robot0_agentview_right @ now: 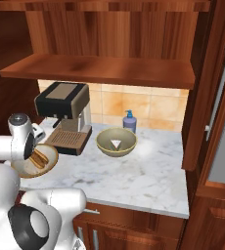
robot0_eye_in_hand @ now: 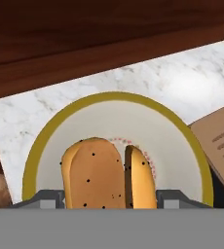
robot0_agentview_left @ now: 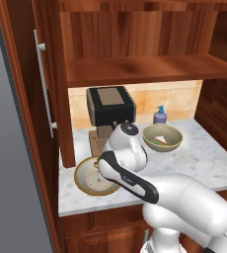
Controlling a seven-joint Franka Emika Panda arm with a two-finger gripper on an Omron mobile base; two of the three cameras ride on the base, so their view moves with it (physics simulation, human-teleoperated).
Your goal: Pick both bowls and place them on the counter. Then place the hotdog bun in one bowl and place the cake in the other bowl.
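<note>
The shallow cream bowl (robot0_eye_in_hand: 114, 141) with the tan rim is seen on the marble counter (robot0_agentview_right: 148, 176) near its left front corner, beside the coffee machine (robot0_agentview_right: 65, 114). The hotdog bun (robot0_eye_in_hand: 109, 172) is observed held in the gripper above this bowl, one end toward the hand camera. In the hand view the gripper (robot0_eye_in_hand: 109, 199) is placed over the bun, its two finger tips (robot0_eye_in_hand: 46, 198) flanking the near end on either side; the jaws are spread about as wide as the bun, and they are holding it. The deeper olive bowl (robot0_agentview_left: 162, 137) is found further back on the counter, well apart from the shallow bowl, with the striped cake (robot0_agentview_left: 161, 141) resting in it. A blue soap bottle (robot0_agentview_left: 160, 115) is noted just behind the olive bowl, against the tiled wall.
</note>
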